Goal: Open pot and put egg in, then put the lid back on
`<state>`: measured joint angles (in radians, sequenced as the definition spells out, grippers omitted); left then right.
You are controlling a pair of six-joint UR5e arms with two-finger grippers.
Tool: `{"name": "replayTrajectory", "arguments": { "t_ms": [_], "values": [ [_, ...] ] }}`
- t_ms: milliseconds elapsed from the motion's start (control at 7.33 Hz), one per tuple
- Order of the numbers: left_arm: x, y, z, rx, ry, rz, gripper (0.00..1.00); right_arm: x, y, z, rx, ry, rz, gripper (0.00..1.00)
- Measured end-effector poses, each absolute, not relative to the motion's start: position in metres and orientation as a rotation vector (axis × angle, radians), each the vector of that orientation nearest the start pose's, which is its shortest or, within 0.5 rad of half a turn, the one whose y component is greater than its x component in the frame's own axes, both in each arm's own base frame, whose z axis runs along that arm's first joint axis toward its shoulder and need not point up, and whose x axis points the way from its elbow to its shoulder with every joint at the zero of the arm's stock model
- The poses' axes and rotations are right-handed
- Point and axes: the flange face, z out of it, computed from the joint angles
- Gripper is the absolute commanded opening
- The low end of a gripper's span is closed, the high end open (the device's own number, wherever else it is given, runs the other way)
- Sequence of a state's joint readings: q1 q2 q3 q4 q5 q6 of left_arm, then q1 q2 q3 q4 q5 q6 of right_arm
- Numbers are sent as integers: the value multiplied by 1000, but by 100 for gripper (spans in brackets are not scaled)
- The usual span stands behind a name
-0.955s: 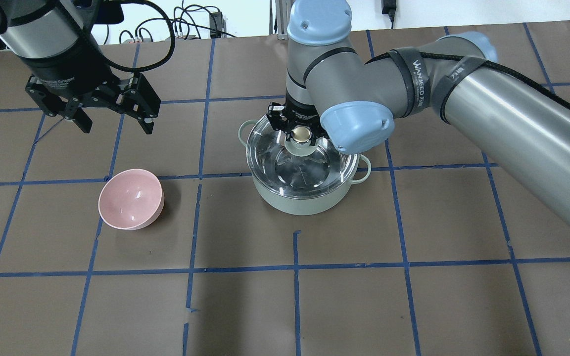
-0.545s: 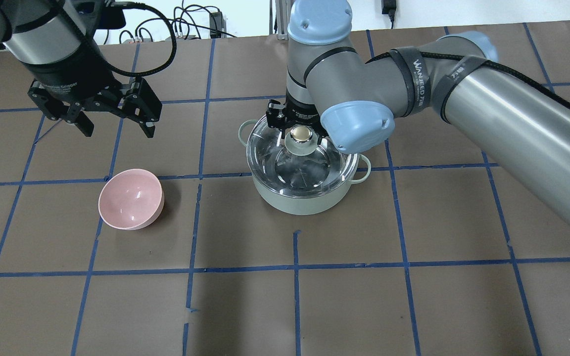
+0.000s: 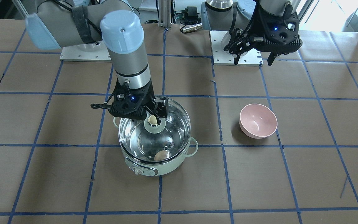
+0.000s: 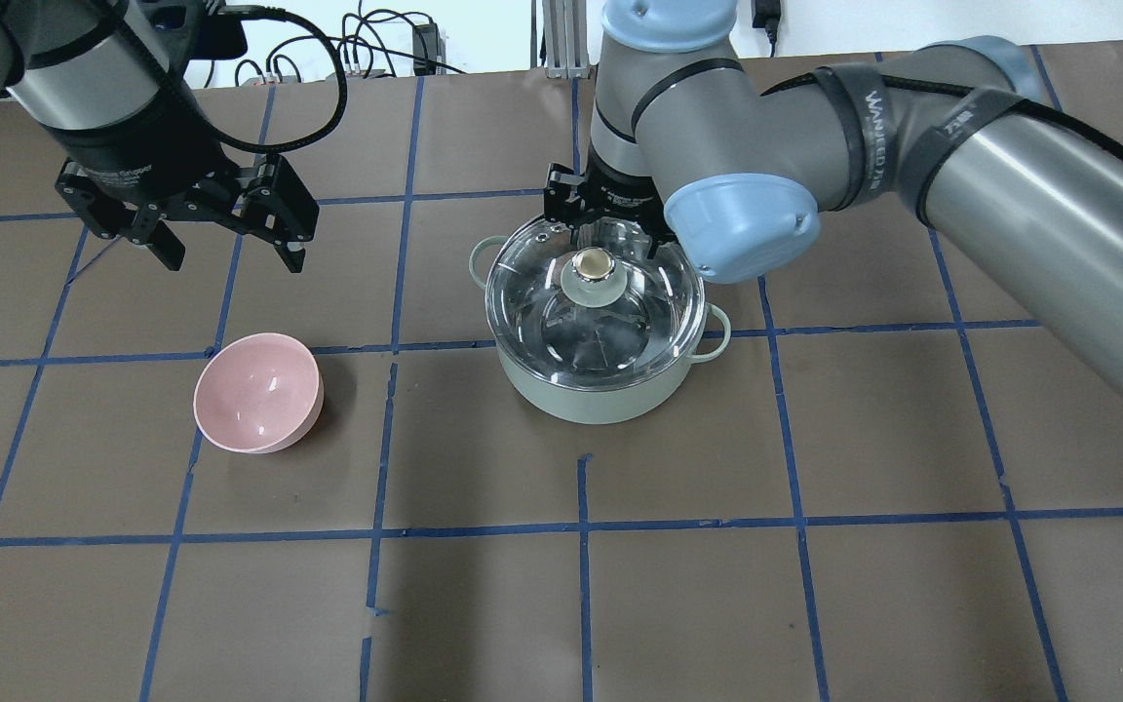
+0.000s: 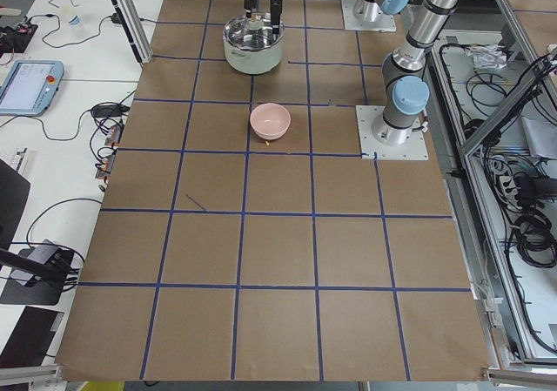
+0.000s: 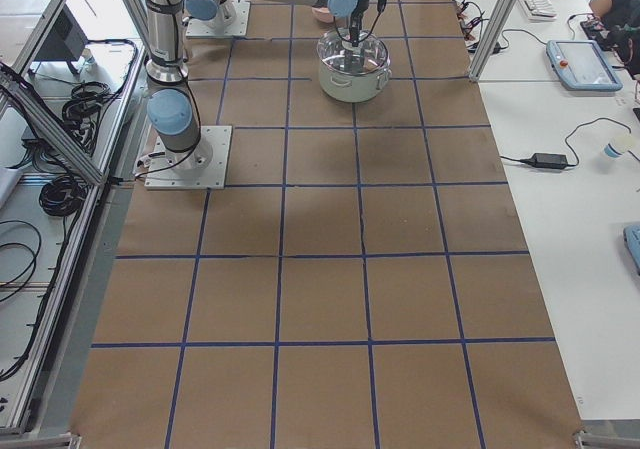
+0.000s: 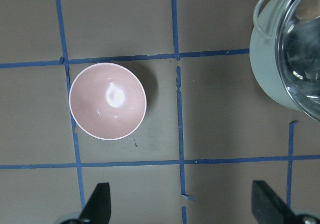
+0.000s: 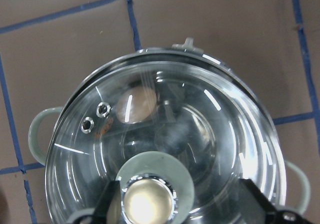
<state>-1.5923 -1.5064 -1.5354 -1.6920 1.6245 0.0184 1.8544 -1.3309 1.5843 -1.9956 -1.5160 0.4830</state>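
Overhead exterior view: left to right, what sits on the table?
pink bowl → pot, with the lid on it. The left gripper hangs across the bowl's span and the right gripper across the pot's, so neither is placed.

pot (image 4: 600,398): you saw pale mint green outside, shiny steel inside.
lid (image 4: 522,292): clear glass, pale green centre, beige knob.
egg (image 3: 162,155): light brown.
bowl (image 4: 257,392): plain pink.
table (image 4: 815,604): brown, crossed by a blue tape grid.
left gripper (image 4: 230,255), right gripper (image 3: 149,115): both looked black to you.
left arm (image 4: 84,58), right arm (image 4: 1010,185): grey, light blue caps.
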Motion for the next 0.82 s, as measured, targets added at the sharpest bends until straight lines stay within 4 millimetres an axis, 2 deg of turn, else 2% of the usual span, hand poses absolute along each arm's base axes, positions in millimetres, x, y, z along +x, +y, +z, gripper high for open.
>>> {"name": "replayTrajectory", "arguments": {
  "t_ms": [273, 409, 682, 818],
  "values": [
    [-138, -458, 524, 62, 3087, 33, 100, 258, -521, 440, 307, 3020, -251, 100],
    [-138, -458, 524, 62, 3087, 33, 100, 243, -510, 455, 310, 3053, -234, 100],
    [-138, -458, 524, 62, 3087, 33, 100, 226, -487, 473, 259, 3127, -179, 100],
    [-138, -458, 524, 62, 3087, 33, 100, 218, -483, 475, 221, 3148, -147, 100]
  ]
}}
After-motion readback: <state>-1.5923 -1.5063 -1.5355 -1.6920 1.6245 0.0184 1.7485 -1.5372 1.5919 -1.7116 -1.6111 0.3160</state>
